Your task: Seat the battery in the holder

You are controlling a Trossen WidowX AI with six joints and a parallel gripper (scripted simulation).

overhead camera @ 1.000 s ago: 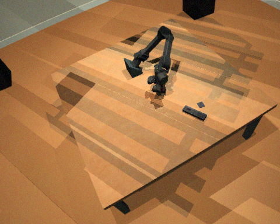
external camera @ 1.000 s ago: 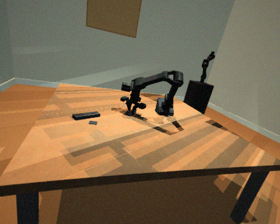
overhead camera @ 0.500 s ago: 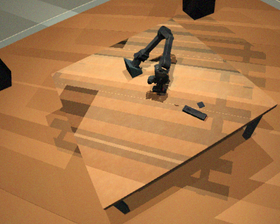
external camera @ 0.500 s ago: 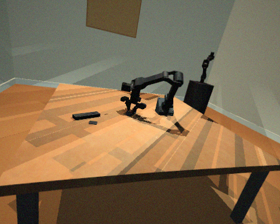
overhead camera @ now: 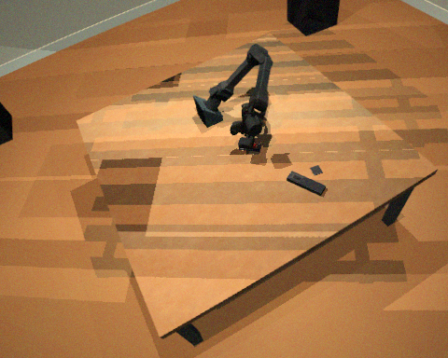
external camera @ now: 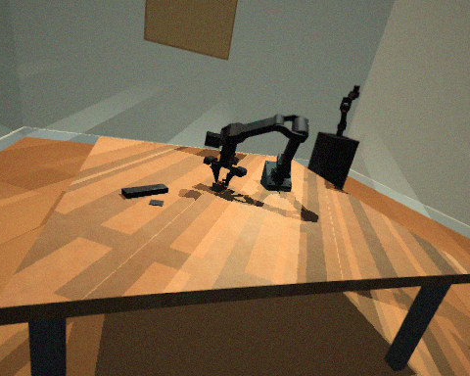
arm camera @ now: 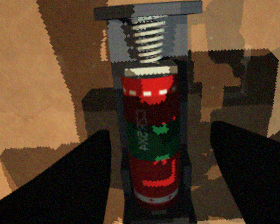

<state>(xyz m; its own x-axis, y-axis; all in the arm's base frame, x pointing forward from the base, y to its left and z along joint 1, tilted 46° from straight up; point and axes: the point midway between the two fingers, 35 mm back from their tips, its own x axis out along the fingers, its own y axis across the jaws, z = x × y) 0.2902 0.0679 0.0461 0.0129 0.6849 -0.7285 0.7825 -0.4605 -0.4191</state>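
Note:
The battery [arm camera: 152, 112], red with a dark green band, lies lengthwise between the side walls of the dark holder [overhead camera: 245, 144] [arm camera: 148, 10]. Its pale upper end in the wrist view meets the coiled spring [arm camera: 148, 37]. Its other end is at the holder's near end, low in the wrist view; whether it is under the lip, and fully down, I cannot tell. My gripper [arm camera: 160, 135] [external camera: 221, 182] is open, with one finger on each side of the battery and a visible gap to both. In the top and exterior views the holder and battery are small and partly hidden by the gripper.
A long black box-like object [overhead camera: 306, 183] [external camera: 145, 191] lies on the table [overhead camera: 195, 261] [external camera: 288, 250], away from the holder. A small dark flat square [overhead camera: 316, 170] [external camera: 156, 202] lies beside it. Striped shadows cross the table.

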